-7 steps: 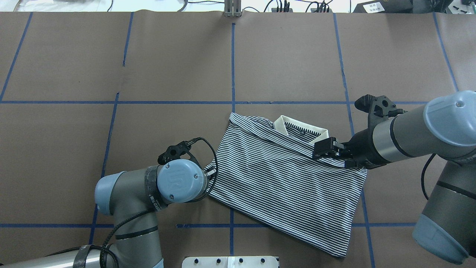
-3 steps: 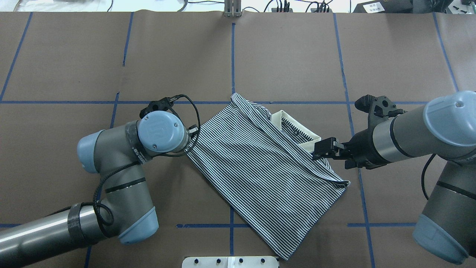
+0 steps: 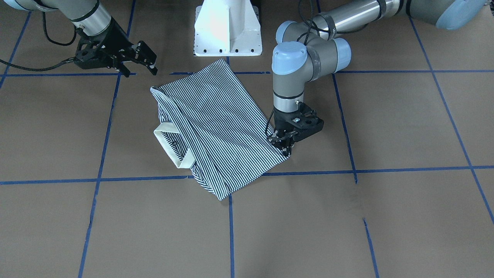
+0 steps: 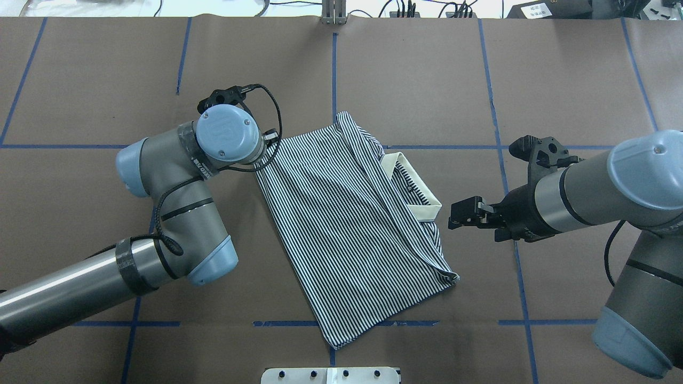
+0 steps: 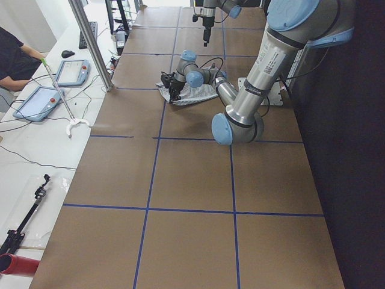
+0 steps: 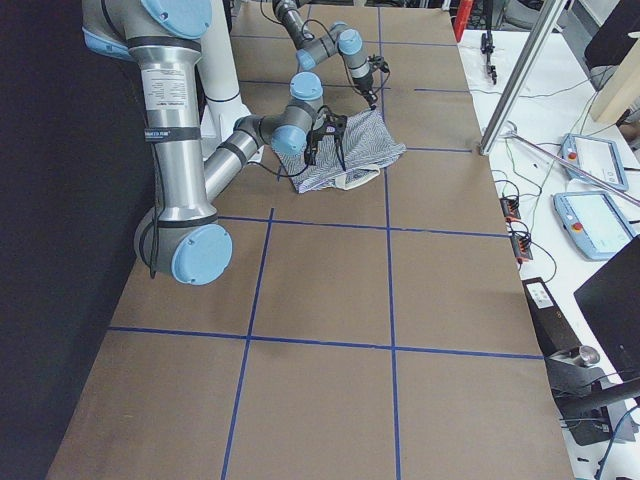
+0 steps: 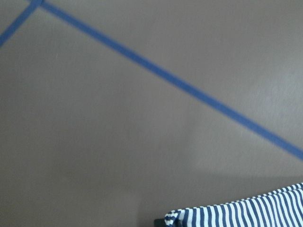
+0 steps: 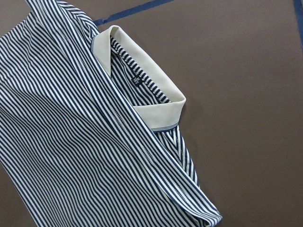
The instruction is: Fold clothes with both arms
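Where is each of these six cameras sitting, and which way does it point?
Front: across the table, facing the base, steeply down; left arm at right, right arm at left.
Overhead: above and behind the base, looking forward and down; arms unmirrored.
Left side: table's end, looking along it; left arm near.
Right side: other end; right arm near.
Left wrist: down at table, shirt edge; hardly any body.
Right wrist: down at the collar; no body.
Front and overhead share the shirt and both arms.

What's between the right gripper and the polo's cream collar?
Nothing: only a bare strip of brown table separates right gripper from collar, per overhead view.
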Robot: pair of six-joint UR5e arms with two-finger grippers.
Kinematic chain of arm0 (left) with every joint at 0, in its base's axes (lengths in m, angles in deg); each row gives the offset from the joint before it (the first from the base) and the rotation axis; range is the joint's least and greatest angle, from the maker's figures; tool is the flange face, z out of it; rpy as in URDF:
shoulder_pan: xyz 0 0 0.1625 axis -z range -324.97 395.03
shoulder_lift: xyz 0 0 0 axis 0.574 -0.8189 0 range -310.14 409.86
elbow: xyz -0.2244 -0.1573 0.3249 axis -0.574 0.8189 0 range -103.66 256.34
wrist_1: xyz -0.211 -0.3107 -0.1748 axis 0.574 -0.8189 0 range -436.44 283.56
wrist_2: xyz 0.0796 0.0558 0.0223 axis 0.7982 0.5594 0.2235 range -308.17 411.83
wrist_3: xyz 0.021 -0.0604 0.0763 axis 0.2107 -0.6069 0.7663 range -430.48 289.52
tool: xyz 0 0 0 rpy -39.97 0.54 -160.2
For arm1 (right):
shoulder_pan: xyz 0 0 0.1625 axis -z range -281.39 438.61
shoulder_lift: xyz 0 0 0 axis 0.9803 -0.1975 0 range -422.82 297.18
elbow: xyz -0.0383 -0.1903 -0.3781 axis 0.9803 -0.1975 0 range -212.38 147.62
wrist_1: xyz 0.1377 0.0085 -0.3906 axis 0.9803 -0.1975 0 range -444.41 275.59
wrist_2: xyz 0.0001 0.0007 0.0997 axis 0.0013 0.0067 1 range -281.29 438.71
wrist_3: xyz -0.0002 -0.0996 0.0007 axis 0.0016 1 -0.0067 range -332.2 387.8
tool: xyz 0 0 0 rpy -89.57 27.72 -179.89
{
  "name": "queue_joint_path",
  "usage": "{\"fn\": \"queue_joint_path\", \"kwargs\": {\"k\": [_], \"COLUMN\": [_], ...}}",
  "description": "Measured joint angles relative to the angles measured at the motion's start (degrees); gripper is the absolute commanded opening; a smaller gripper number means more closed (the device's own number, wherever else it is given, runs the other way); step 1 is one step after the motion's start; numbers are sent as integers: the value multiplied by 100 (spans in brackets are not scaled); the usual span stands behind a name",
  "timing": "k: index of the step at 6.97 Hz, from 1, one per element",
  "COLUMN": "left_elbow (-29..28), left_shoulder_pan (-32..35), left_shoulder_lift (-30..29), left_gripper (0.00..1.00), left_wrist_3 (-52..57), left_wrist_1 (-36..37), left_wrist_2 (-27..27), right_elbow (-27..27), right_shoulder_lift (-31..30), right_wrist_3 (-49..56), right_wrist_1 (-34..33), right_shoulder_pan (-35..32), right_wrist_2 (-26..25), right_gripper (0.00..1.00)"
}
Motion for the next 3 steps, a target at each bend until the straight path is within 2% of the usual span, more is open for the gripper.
{"fn": "queue_joint_path", "kwargs": {"k": [3], "left_elbow": [-1335], "left_shoulder_pan": [398], "left_shoulder_lift": [-733], "left_gripper": [0], "left_wrist_3": [747], "left_wrist_1": [-970], "left_wrist_2": [60], "right_elbow": [-6], "right_shoulder_lift": [-4], "right_wrist_3": [-7], "right_wrist_1": [0], "right_shoulder_pan": [0], "right_wrist_2": [-4], "right_gripper": [100]}}
